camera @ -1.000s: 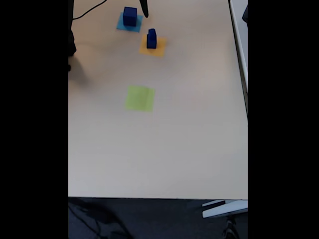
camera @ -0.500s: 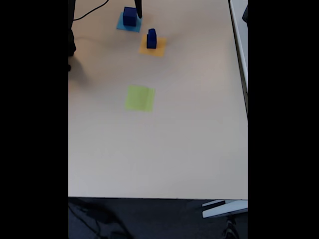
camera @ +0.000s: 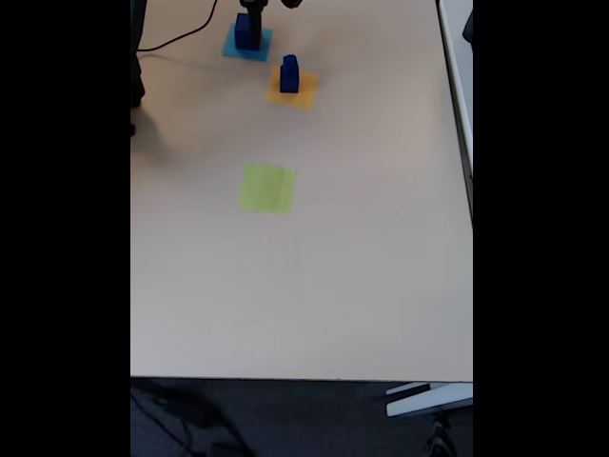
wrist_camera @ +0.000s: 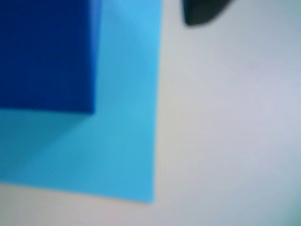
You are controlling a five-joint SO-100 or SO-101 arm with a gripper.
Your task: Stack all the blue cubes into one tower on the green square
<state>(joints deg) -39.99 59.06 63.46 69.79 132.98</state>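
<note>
On the table (camera: 314,286), three paper squares; two blue cubes (camera: 289,74).

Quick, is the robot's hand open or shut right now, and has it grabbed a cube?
Hand: open; it is at the blue cube on the light-blue square, no cube grabbed.

Office-like room, plain beige desk (camera: 304,286), black cable (camera: 176,36), dark carpet (camera: 285,419)

Dark blue cube (wrist_camera: 44,54), lime-green square (camera: 266,188)
</note>
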